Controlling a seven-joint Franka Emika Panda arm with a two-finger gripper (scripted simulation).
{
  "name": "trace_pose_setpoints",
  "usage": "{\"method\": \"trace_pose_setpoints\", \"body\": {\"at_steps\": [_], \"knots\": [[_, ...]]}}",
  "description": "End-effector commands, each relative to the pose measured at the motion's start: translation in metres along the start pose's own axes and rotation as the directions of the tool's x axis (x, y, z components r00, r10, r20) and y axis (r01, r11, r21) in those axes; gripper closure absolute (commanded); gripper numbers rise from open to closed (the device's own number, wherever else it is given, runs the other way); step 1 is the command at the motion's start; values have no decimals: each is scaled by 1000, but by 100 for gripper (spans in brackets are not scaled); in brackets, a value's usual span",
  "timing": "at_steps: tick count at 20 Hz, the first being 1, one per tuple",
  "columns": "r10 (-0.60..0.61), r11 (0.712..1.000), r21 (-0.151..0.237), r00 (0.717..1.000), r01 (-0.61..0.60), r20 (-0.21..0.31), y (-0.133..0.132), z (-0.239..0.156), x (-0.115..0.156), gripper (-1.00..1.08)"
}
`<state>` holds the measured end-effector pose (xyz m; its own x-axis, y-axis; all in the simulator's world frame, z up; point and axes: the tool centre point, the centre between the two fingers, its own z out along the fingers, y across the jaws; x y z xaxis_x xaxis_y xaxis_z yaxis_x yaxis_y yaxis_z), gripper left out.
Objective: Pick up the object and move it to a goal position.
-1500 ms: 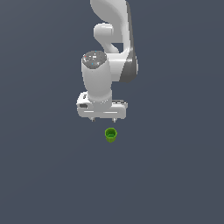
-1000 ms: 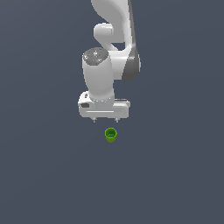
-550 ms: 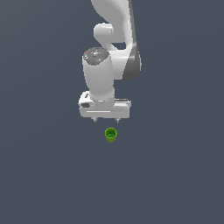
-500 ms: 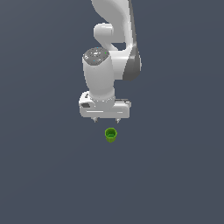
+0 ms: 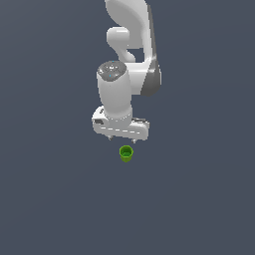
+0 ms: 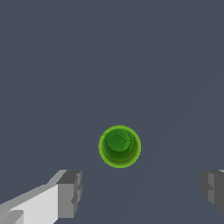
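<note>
Exterior view: green cup (image 5: 126,153) upright on plain grey floor (image 5: 199,199).

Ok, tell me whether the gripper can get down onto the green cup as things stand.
Probably yes. The gripper hangs open above the green cup, which stands upright and alone on the bare gray floor. Nothing lies between them, though the cup sits slightly off the fingers' line, so a small shift may be needed.

One green cup (image 5: 126,153) (image 6: 119,146) is in view, the only loose object. There is one white robot arm (image 5: 130,55), carrying one tool (image 5: 121,140) (image 6: 140,193) with two fingers (image 6: 70,192). One dark grey tabletop (image 5: 199,189) lies under everything.
</note>
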<state>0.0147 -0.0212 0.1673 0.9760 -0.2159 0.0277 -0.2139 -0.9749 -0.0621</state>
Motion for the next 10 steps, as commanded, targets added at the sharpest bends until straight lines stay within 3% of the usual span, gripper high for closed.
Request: {"method": "trace_pose_setpoints", "body": {"at_steps": [1, 10], "knots": [[51, 999, -3, 999, -51, 3, -1, 6, 0, -92], [271, 962, -23, 963, -270, 8, -5, 30, -1, -92]]}}
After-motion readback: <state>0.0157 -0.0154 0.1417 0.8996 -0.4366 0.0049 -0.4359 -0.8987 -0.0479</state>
